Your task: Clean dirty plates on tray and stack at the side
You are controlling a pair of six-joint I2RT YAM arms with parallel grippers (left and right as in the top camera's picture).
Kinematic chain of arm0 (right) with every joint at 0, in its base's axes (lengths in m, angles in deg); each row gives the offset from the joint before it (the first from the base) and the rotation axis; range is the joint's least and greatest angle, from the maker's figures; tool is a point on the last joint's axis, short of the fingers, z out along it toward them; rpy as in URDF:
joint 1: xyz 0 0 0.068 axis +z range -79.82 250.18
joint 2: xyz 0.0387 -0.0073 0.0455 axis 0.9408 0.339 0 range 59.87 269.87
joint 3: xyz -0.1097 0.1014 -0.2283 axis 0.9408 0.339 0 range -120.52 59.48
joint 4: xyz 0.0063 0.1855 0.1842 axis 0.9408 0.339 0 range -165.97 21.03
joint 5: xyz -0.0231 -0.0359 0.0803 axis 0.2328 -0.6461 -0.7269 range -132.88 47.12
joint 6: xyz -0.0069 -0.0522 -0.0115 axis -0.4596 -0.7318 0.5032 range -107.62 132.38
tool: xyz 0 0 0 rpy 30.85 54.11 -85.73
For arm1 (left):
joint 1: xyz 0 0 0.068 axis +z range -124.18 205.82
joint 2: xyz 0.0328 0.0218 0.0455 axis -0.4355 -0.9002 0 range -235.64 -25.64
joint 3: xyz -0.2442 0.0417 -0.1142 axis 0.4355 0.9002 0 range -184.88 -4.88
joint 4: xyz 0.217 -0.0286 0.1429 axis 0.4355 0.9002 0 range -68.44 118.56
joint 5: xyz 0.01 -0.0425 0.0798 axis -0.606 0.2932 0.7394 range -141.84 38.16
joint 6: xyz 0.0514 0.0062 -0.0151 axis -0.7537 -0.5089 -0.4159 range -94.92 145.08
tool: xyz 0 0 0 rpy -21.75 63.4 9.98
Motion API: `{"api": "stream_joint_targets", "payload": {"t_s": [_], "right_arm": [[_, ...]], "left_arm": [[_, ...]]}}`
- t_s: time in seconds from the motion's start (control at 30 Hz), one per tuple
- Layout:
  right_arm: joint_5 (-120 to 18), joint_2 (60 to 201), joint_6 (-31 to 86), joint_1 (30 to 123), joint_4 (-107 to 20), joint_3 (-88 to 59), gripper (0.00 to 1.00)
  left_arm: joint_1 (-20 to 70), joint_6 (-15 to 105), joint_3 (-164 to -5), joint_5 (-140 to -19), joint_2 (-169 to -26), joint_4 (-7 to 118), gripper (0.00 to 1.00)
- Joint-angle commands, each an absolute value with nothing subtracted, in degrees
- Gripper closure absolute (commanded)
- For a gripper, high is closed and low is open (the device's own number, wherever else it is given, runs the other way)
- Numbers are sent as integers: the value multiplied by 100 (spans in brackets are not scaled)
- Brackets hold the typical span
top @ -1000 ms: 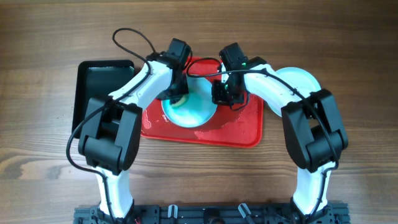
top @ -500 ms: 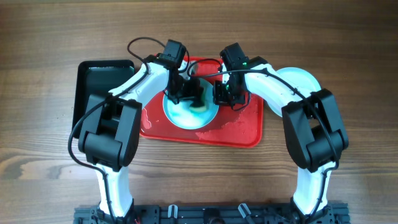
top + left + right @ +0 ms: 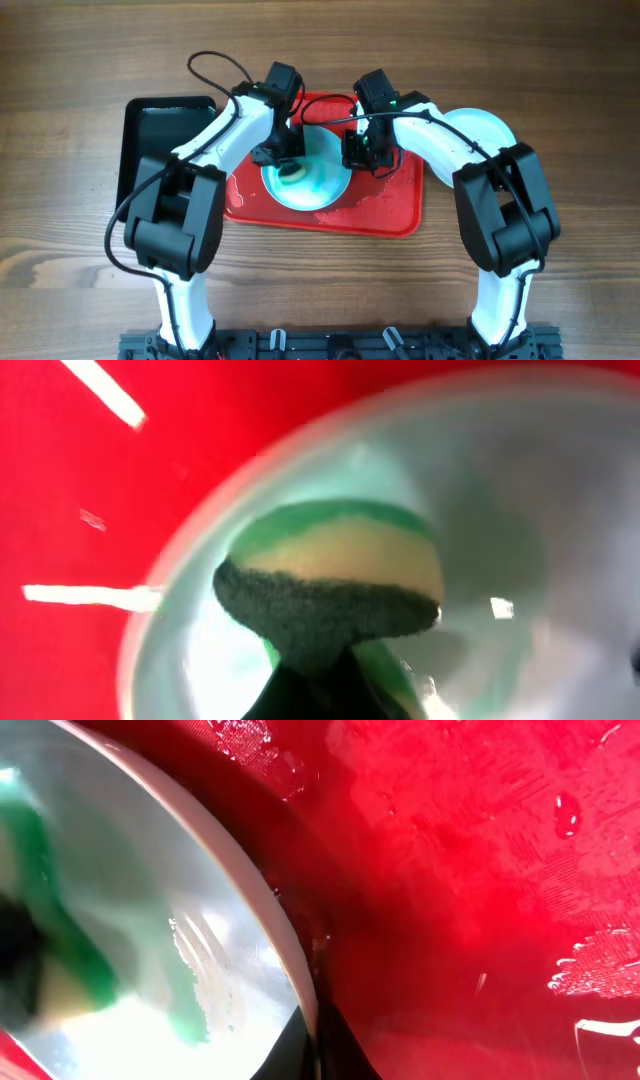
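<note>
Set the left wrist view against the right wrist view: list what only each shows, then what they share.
Left wrist only: the dark scouring face of the sponge, against the plate. Right wrist only: the right fingers pinching the plate's rim; water drops on the tray. Both: pale plate, red tray, and the sponge, a mere blur in the right wrist view.

Table (image 3: 80, 60): brown wood, grain running across.
Black tray (image 3: 155, 130): rectangular, flat on the wood, off to my left.
Sponge (image 3: 340, 560): yellow core, green edge, dark scouring face (only a blur in my right view).
</note>
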State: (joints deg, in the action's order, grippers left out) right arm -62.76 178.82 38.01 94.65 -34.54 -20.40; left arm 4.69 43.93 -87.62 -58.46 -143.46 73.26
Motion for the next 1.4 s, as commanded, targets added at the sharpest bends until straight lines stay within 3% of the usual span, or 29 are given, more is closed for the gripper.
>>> {"api": "stream_joint_targets", "payload": {"t_s": [0.0, 0.3, 0.43, 0.57, 0.87, 1.13, 1.37], "right_arm": [[-6604, 18005, 3785, 9443, -3471, -1964, 96], [-6164, 17229, 3497, 9083, -3034, -1964, 96], [-4484, 16352, 3512, 9190, -2693, -1964, 96], [-1808, 15474, 3772, 9633, -2204, -1964, 96], [1726, 15292, 4900, 11080, -1026, -1964, 96], [2849, 15292, 4974, 11826, -862, -1964, 96], [3195, 15290, 4535, 11856, -790, -1964, 96]], "left_arm": [[585, 3615, -9140, -6984, -13966, 7722, 96], [1599, 3620, -10292, -6958, -12731, 7982, 96], [1719, 3620, -10196, -6958, -12816, 8106, 96], [1658, 3622, -10069, -6960, -13030, 8117, 96], [1656, 3622, -9925, -6958, -13179, 8113, 96], [1656, 3622, -9925, -6897, -13181, 7984, 96], [1656, 3620, -9925, -6897, -13181, 7945, 96]]}}
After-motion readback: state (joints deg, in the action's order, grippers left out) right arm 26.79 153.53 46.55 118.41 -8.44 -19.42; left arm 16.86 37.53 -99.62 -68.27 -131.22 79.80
